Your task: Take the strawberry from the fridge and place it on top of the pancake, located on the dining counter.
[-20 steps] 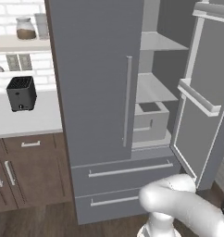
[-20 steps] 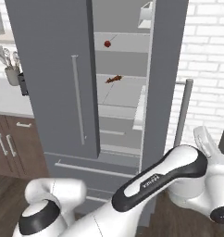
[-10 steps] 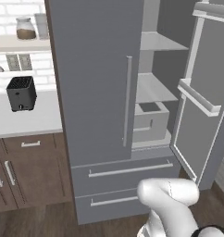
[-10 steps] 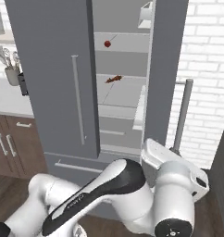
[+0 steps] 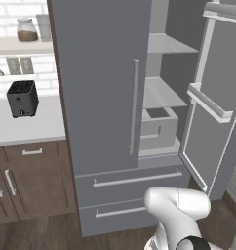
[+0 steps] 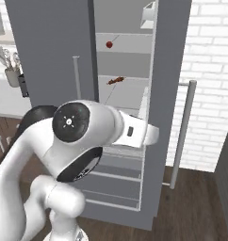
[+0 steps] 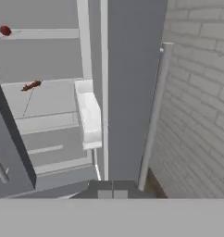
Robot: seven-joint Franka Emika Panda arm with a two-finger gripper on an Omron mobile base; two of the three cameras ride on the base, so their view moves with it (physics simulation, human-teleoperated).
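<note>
The fridge (image 5: 105, 97) stands with its right door (image 5: 215, 97) swung wide, so the opening step looks done and the reach for the fruit is the one in hand. Inside, pale shelves (image 6: 123, 63) run up the cavity; a drawer bin (image 5: 156, 128) sits lower, at about four o'clock from the closed left door's bar handle (image 5: 134, 105).

In the hand view the open door's edge (image 7: 132, 92) rises at twelve o'clock, with its silver handle (image 7: 153, 115) toward one o'clock and a white door bin (image 7: 90, 118) near eleven.

An elongated reddish-brown item (image 7: 31, 85) lies on a middle shelf at about ten o'clock. The strawberry (image 7: 5, 31) rests on the shelf above it, far out at roughly ten to eleven o'clock, well apart from the gripper (image 7: 113, 187), whose tips sit pressed together and grip nothing.

The next move, as I judge it, calls for swinging the hand toward ten o'clock, parting the tips, and entering above that upper shelf without clipping the door edge.
</note>
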